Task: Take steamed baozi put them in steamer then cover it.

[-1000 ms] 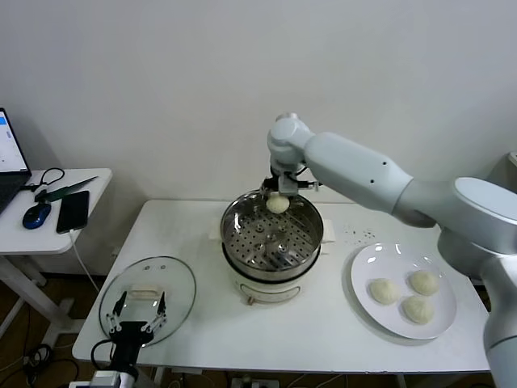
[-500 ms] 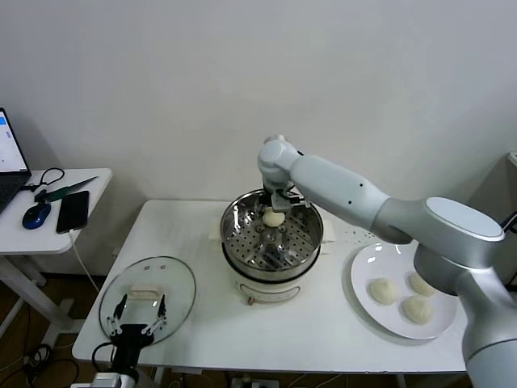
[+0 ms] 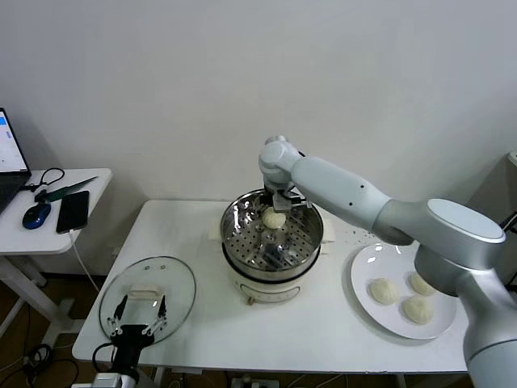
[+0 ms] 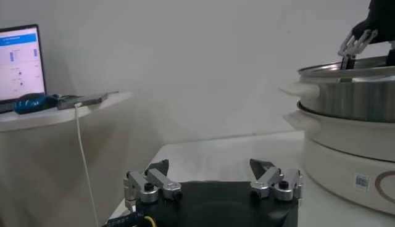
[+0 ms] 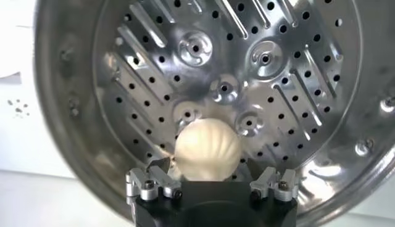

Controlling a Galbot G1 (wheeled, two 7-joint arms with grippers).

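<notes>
The steamer (image 3: 234,220) stands mid-table, its perforated tray (image 5: 278,92) bare except for one baozi (image 3: 275,219). My right gripper (image 3: 281,204) reaches down into the pot; in the right wrist view it (image 5: 211,166) is open, with the baozi (image 5: 207,151) resting on the tray between the spread fingers and a gap on each side. Three more baozi (image 3: 385,291) lie on the white plate (image 3: 363,267) at the right. The glass cover (image 3: 174,283) lies flat at the table's front left. My left gripper (image 3: 137,319) hovers open and empty over the cover's near edge.
A side table at the left holds a phone (image 3: 73,212), a mouse (image 3: 36,215) and a laptop (image 4: 18,61). The steamer's side (image 4: 352,92) rises to the right of my left gripper (image 4: 210,165). The wall stands close behind the table.
My right gripper has lowered the baozi from above the steamer's far rim down onto the tray, and its fingers now stand apart from it. The left arm has not moved.
</notes>
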